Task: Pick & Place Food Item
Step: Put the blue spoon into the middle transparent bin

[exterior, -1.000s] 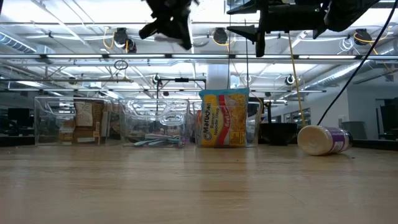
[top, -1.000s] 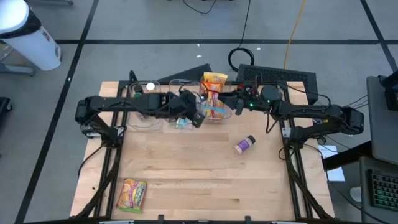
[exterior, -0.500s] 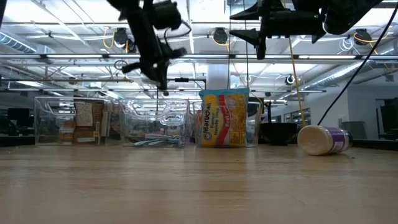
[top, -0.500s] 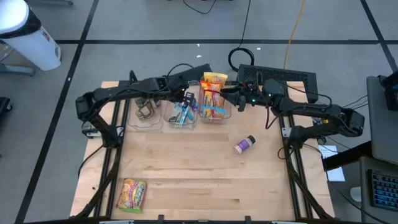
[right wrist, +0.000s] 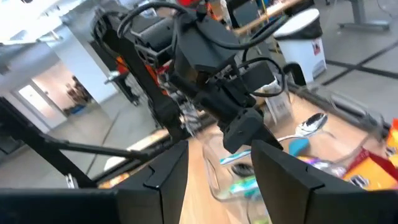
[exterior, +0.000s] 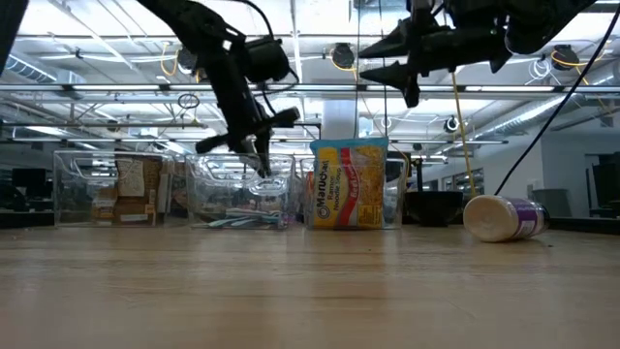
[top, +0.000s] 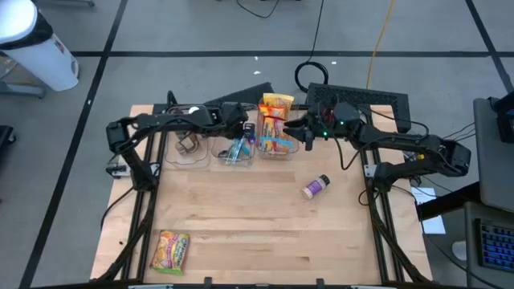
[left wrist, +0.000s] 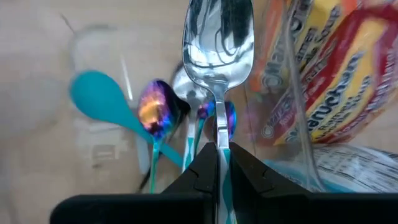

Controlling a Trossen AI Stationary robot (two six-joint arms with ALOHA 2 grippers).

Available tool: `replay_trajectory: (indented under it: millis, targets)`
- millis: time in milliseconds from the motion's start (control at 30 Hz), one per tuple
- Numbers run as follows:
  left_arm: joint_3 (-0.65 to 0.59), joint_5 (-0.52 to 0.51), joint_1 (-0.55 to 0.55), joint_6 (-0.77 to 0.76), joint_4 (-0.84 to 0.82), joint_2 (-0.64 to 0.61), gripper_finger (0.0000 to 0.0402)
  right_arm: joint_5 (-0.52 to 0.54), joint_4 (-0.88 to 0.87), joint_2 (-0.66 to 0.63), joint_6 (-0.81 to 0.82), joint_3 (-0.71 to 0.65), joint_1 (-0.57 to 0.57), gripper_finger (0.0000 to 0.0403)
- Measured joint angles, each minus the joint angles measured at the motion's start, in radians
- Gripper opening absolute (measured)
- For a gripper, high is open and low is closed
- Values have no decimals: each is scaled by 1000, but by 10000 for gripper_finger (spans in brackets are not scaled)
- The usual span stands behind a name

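1. My overhead camera looks straight down on the whole table (top: 241, 217).
2. My low camera looks level across it.
3. Only my left wrist camera sits close over the clear bins (top: 234, 148), frame centre overhead, shared by all views.

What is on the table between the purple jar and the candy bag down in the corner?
Nothing: in the high view, bare wood runs from the purple jar to the candy bag.

I see a shiny metal spoon (left wrist: 217, 43), clear plastic bins (top: 235, 148), a glossy plastic noodle packet (top: 277, 120), and a smooth wooden worktop (top: 257, 217).
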Motion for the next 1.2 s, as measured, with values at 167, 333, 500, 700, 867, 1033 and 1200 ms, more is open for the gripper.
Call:
replay_trajectory:
  millis: [167,333,500,700,867,1033,1200]
  targets:
    - [39,33,2,-10,-14,72,20,-3,-72,0,-7,0,0,169]
    - [79,59,4,-13,-19,126,20,-29,-153,0,8,0,0,169]
    - [130,70,14,-13,-44,181,20,-32,-195,0,9,0,1,169]
    - [176,69,22,-13,-120,237,20,-32,-199,0,9,0,1,169]
    - [179,44,21,-20,-125,238,20,-34,-216,0,8,0,1,169]
    - [179,35,28,-23,-127,239,20,-32,-218,0,1,0,1,169]
    - [179,35,32,-35,-129,239,35,-27,-217,0,-10,0,1,169]
